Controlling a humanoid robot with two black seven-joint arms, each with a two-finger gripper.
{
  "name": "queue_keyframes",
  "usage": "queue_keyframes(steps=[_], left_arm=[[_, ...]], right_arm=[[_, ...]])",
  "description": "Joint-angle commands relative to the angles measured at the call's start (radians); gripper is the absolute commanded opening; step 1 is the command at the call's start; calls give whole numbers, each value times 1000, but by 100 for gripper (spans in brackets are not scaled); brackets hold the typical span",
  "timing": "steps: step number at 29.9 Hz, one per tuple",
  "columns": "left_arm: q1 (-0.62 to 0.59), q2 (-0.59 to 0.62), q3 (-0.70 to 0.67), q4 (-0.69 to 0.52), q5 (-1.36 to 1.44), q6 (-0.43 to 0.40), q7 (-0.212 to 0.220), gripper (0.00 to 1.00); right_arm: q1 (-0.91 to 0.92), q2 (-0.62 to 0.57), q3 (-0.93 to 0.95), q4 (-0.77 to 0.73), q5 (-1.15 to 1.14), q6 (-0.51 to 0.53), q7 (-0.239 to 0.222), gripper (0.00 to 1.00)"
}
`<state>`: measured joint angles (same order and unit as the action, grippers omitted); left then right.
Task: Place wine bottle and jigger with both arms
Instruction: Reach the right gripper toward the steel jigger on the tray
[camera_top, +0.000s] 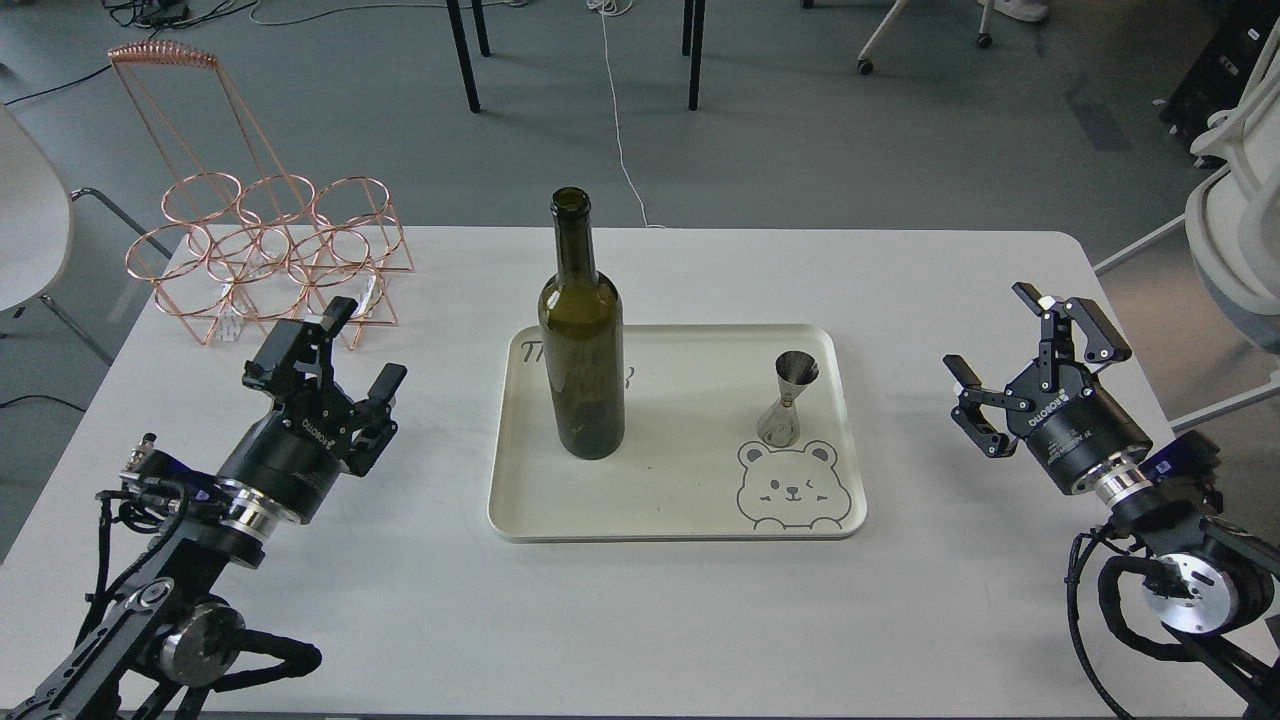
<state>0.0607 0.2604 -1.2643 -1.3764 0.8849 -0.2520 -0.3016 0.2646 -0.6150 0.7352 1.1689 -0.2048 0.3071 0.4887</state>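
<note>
wine bottle (582, 340): upright on left half of the cream tray (680, 525), uncorked, no label
jigger (787, 398): upright on tray's right side, just above printed bear face, well apart from bottle
tray: centre of white tabletop (760, 270)
left gripper (338, 375): fingers spread, empty, over tabletop left of tray, near copper wire rack (270, 255)
right gripper (1030, 350): fingers spread wide, empty, right of tray, touching nothing
rack: far left corner of tabletop, empty rings
</note>
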Motion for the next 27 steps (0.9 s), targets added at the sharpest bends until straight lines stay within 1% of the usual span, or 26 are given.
queue_keyframes(steps=[1,3,5,8,11,15,17,19,22,24,27], left_arm=[[4,2,2,-1,0,42,-10,98],[4,14,3,-1,3,34,-27,98],[-1,25,5,-3,2,20,-57,98],[-1,37,-7,-1,-6,-38,-112,98],[-1,63,-4,-3,-6,-55,-187,98],[-1,76,-4,-3,-6,-56,-187,98],[-1,76,-4,-4,-6,-56,-187,98],[-1,74,-3,-4,-6,-56,-187,98],[1,71,-1,-4,-6,-56,-187,98],[1,71,-1,-6,-6,-56,-187,98],[1,72,-1,-6,-6,-56,-187,98]], right_arm=[[-2,-2,0,2,-13,1,0,99],[-1,-5,0,6,-16,1,0,99],[2,-14,0,12,-25,1,0,99],[13,-69,0,54,-154,1,0,99],[15,-159,-11,142,-428,1,0,99],[8,-239,-14,219,-894,-28,0,99],[4,-253,-22,236,-1089,-106,0,99],[11,-256,-63,233,-1264,-242,0,99],[36,-252,-134,207,-1438,-408,0,99],[70,-232,-161,175,-1525,-474,0,99],[108,-148,-180,83,-1645,-555,0,99]])
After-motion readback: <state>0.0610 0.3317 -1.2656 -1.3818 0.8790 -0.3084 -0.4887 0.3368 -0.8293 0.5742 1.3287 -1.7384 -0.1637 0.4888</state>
